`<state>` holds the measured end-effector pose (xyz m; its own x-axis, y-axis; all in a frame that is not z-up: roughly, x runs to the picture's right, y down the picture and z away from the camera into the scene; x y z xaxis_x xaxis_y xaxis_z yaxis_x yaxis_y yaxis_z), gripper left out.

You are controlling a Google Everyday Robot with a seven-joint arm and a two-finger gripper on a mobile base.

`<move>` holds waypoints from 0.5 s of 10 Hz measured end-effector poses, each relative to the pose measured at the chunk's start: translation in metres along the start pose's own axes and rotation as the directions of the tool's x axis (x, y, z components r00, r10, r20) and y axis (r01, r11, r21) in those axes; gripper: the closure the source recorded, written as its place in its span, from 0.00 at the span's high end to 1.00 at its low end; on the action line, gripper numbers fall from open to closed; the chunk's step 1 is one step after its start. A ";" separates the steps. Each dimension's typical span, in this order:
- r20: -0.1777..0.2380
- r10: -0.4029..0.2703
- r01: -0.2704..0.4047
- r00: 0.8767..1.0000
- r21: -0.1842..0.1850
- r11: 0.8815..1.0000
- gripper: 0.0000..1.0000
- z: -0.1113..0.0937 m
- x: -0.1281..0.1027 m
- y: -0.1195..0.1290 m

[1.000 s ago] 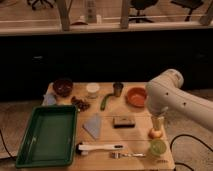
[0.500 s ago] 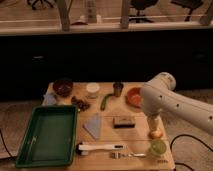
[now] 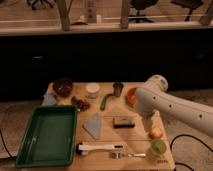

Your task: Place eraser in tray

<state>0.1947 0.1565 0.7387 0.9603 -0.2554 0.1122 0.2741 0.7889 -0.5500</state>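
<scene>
The wooden table [image 3: 137, 141] carries the green tray [image 3: 47, 135] at its front left. The white arm [image 3: 172, 106] reaches in from the right. Its gripper [image 3: 149, 124] hangs with its 2 fingers apart and empty, just right of the eraser [image 3: 123, 121], which lies mid-table, outside the tray.

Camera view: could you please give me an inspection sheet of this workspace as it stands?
Surface: light wooden table, crowded.
Job's things: small dark rectangular eraser lies on the table, right of centre; large shallow green plastic tray at the left, nothing inside.
Clutter: grey-blue triangular cloth, long white-handled tool, round orange bowl, small green cup, dark round bowl.
Gripper: two-finger gripper hangs right of the eraser, open, empty.
Cables: dark cable on the floor, right of the table.
Surroundings: dark low wall behind the table.
</scene>
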 end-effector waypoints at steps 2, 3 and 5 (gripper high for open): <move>0.017 -0.010 0.010 1.000 0.000 1.000 0.80 0.013 -0.006 -0.006; 0.025 -0.013 0.013 1.000 0.001 1.000 0.80 0.018 -0.011 -0.010; 0.040 -0.009 0.009 0.999 0.002 1.000 0.80 0.025 -0.014 -0.014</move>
<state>0.1790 0.1623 0.7655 0.9590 -0.2399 0.1507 0.2830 0.7877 -0.5471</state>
